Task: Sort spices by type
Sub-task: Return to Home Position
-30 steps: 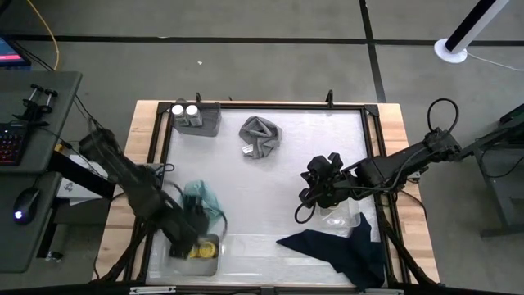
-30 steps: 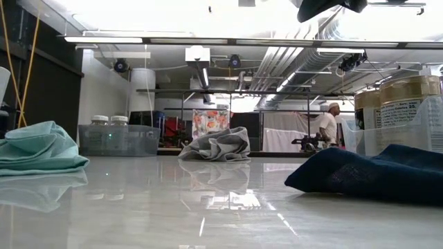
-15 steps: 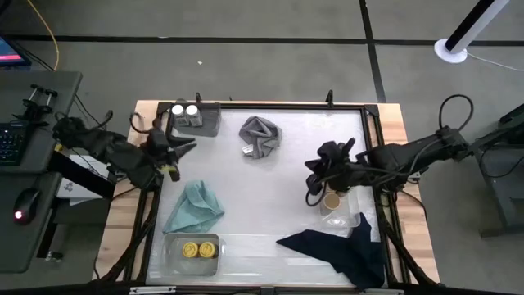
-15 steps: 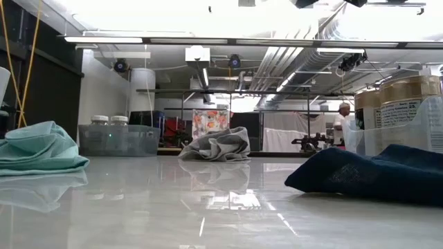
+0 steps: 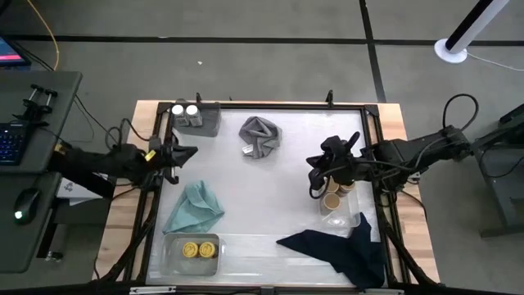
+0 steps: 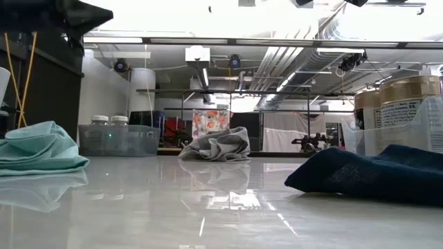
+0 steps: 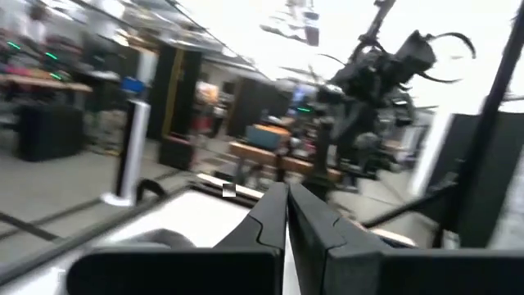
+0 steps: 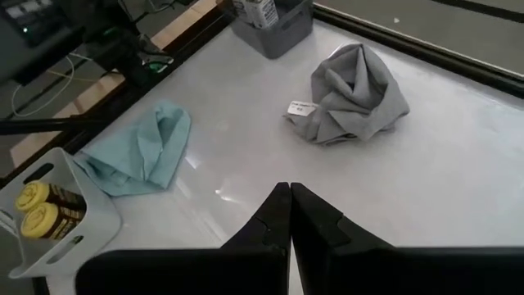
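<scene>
The spices stand in three trays. Two white-capped jars are in the grey tray at the far left. Two yellow-capped jars are in the clear tray at the near left. Tan-topped jars are in the clear tray at the right. My left gripper hangs shut and holds nothing at the table's left edge, pointing right. My right gripper is shut and holds nothing. It is raised beside the tan-topped jars, and in the right wrist view its fingers point across the table.
A grey cloth lies crumpled at the far middle. A teal cloth lies at the left, above the yellow-capped jars' tray. A navy cloth is spread at the near right corner. A raised frame rims the white tabletop.
My left gripper has risen from the yellow-capped jars' tray and pulled back toward the table's far left edge, and it has shut. Two yellow caps now show in that tray. My right gripper has drawn a little toward the far edge, uncovering a tan-topped jar.
</scene>
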You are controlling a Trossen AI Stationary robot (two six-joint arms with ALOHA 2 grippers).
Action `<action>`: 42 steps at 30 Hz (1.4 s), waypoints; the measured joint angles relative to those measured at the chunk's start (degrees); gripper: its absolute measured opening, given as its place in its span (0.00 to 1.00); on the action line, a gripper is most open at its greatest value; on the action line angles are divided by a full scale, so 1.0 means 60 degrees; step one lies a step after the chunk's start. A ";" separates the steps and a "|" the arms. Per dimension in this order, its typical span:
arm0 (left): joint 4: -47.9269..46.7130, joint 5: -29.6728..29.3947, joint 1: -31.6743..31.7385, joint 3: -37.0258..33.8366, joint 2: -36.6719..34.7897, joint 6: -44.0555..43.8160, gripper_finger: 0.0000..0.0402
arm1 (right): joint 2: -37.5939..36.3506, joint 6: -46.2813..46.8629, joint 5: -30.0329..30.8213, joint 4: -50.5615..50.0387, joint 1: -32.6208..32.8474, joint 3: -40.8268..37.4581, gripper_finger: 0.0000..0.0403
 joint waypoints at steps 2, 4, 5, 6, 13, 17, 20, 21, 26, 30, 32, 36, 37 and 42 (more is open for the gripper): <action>-0.0082 0.0798 0.0416 -0.0376 -0.0424 -0.0391 0.00 | 0.0000 0.0043 -0.0009 0.0000 0.0044 0.0000 0.00; 0.0012 0.1485 0.0802 -0.0661 -0.0697 -0.0743 0.00 | 0.0000 0.0221 -0.0048 -0.0004 0.0064 0.0000 0.00; 0.0013 0.1770 0.0974 -0.0799 -0.0797 -0.0891 0.00 | 0.0000 0.0279 -0.0083 -0.0004 0.0064 0.0000 0.00; -0.0032 0.2005 0.1123 -0.0929 -0.0864 -0.1075 0.00 | 0.0000 0.0377 -0.0151 -0.0004 0.0064 0.0000 0.00; -0.0089 0.2574 0.1556 -0.1429 -0.0922 -0.1416 0.00 | 0.0000 0.0412 -0.0502 -0.0217 0.0196 0.0000 0.00; -0.0361 0.2851 0.1552 -0.1755 -0.0916 -0.1905 0.00 | 0.0000 0.0587 -0.0565 -0.0734 0.0460 0.0000 0.00; -0.0534 0.3001 0.1552 -0.1755 -0.0918 -0.2086 0.00 | -0.0068 0.0732 -0.0630 -0.0863 0.0634 -0.0190 0.00; -0.0496 0.2981 0.1552 -0.1755 -0.0915 -0.2107 0.00 | -0.0144 0.0736 -0.0650 -0.0744 0.0696 -0.0393 0.00; -0.0475 0.2786 0.1552 -0.1755 -0.0915 -0.2456 0.00 | -0.1257 -0.0162 -0.1492 0.2047 0.0419 -0.2615 0.00; -0.0487 0.2782 0.1552 -0.1755 -0.0915 -0.2569 0.00 | -0.2708 -0.2340 -0.2915 0.5301 -0.1194 -0.5048 0.00; -0.0483 0.2779 0.1552 -0.1755 -0.0915 -0.2547 0.00 | -0.3504 -0.3413 -0.3978 0.6521 -0.2537 -0.6083 0.00; -0.0487 0.2775 0.1552 -0.1755 -0.0915 -0.2607 0.00 | -0.5046 -0.4855 -0.6561 0.8262 -0.5187 -0.7825 0.00; -0.0487 0.2775 0.1552 -0.1755 -0.0915 -0.2606 0.00 | -0.5435 -0.5060 -0.7171 0.8637 -0.5666 -0.8217 0.00; -0.0489 0.2770 0.1549 -0.1755 -0.0915 -0.2610 0.00 | -0.7146 -0.4675 -0.8864 0.9811 -0.6780 -0.9747 0.00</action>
